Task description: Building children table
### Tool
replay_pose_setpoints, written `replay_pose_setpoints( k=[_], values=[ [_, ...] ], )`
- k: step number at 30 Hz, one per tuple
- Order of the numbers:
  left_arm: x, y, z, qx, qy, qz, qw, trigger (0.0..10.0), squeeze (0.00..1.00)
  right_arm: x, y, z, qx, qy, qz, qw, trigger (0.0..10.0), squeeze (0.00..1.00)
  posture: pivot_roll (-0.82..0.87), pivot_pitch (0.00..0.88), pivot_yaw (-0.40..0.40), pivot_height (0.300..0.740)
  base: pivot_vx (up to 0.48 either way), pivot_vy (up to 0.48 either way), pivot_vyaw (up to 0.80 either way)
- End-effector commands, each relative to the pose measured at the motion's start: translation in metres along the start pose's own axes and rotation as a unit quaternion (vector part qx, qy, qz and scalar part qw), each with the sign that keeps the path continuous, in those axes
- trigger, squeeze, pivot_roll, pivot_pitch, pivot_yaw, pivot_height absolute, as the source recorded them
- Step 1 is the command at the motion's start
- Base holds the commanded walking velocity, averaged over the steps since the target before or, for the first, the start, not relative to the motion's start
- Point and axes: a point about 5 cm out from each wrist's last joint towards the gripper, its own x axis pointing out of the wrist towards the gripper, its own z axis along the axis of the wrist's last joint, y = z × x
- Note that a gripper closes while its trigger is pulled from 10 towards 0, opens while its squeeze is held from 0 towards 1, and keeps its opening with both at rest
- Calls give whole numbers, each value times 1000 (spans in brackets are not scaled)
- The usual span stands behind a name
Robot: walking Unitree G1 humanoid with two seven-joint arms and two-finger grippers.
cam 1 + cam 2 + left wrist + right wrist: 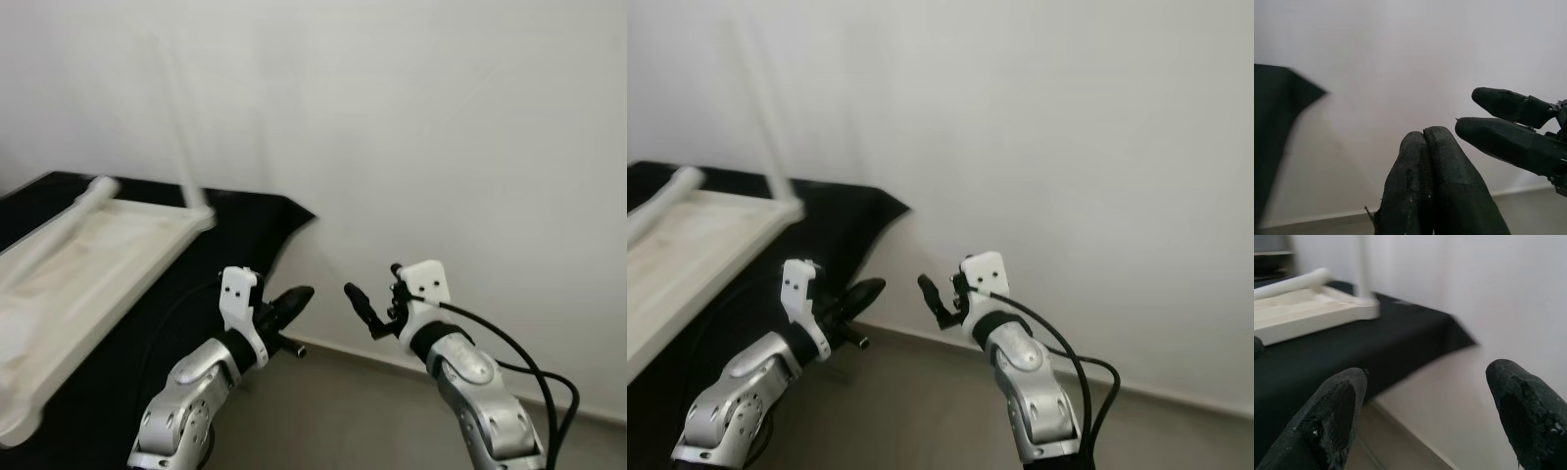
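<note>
I'm looking down past both arms at a white wall and a strip of grey-brown floor [353, 411]. Off to my left sits the counter [196, 284], draped in black cloth, its far corner drooping toward the wall. On it lies the children's table [88, 274], turned upside down: a pale, off-white top with a raised frame. One white leg [186, 137] stands upright at its near-wall corner, blurred and faint against the wall, so I can barely trace its upper end. A second white leg [69, 220] lies slanting along the far edge of the frame. The tabletop runs out of the picture on my left, so I can't see the rest of it.

My left gripper [292, 302] is raised in front of me, past the counter's corner, holding nothing. Its jaws are pressed together, and the left wrist view shows the two fingers [1435, 196] touching along their length. My right gripper [361, 302] hangs just across from it, tips pointing toward the left one, near but apart. Its jaws are spread wide, the two pads [1332, 416] well separated in the right wrist view, nothing between them. Both grippers are in the air, well apart from the table parts. Black cables loop from my right arm.
</note>
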Motion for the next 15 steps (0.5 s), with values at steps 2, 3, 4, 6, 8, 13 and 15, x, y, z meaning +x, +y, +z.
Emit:
replay_pose_setpoints(
  k=[2,3,4,6,8,13,15],
  values=[
    [-3,6,-1,3,6,11,1000,10000,0,3,7,1,1,-4,18,1000,10000,0,-145,0,14,740,336,0,800],
    [-3,6,-1,3,6,11,1000,10000,0,3,7,1,1,-4,18,1000,10000,0,-145,0,14,740,337,0,800],
    [-3,6,-1,3,7,11,1000,10000,0,3,7,1,2,-4,19,1000,10000,0,-145,0,15,740,334,0,800],
    [-3,6,-1,3,7,10,1000,10000,0,4,7,1,4,-5,21,1000,10000,0,-145,0,16,740,336,0,800],
    [-3,6,-1,3,7,10,1000,10000,0,4,7,1,5,-5,22,1000,10000,0,-144,0,18,740,337,0,800],
    [-3,6,-1,3,8,8,1000,10000,0,4,7,2,4,-6,28,1000,10000,0,-142,0,15,740,327,0,800],
    [-3,6,-1,3,8,8,1000,10000,0,4,7,2,4,-6,29,1000,10000,0,-142,0,15,740,322,0,800]
  ],
)
